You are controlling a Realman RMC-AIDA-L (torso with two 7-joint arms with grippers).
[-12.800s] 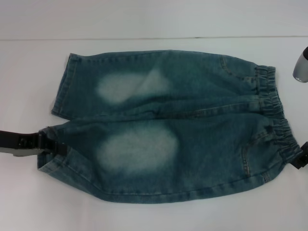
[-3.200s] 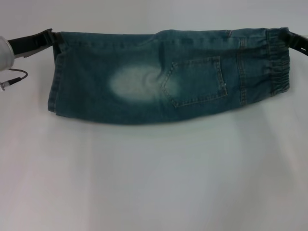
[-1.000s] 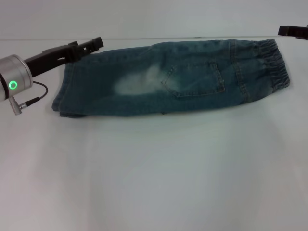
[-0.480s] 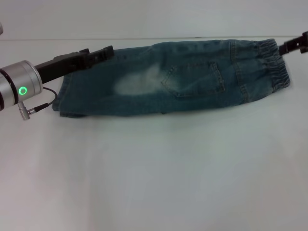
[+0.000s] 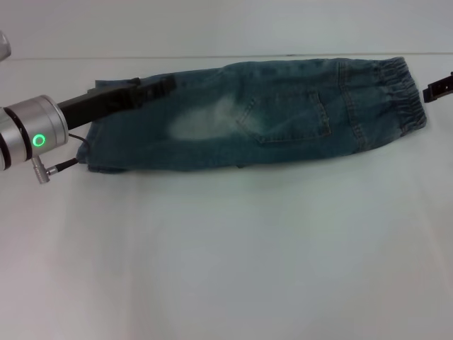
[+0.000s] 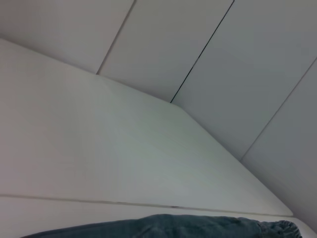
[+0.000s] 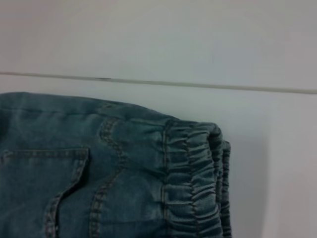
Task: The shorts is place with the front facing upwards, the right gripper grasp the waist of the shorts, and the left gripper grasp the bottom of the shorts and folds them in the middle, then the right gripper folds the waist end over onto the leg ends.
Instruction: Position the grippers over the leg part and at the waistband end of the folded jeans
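Observation:
The shorts (image 5: 283,120) lie folded in half lengthwise on the white table, back pocket up, with one pale patch showing. The waist of the shorts (image 5: 403,99) is at the right, and its gathered band shows in the right wrist view (image 7: 193,183). The leg ends (image 5: 95,145) are at the left. My left gripper (image 5: 161,85) reaches over the far left part of the shorts, its silver wrist with the green ring off the cloth. My right gripper (image 5: 439,86) shows only at the right edge, just beside the waistband and apart from it. A strip of the shorts (image 6: 198,225) shows in the left wrist view.
The white table (image 5: 226,248) stretches bare in front of the shorts. A thin seam runs across it just behind the shorts.
The shorts went from lying spread out to folded lengthwise and laid down. In the last second both grippers moved: the left over the shorts' far left, the right beside the waistband.

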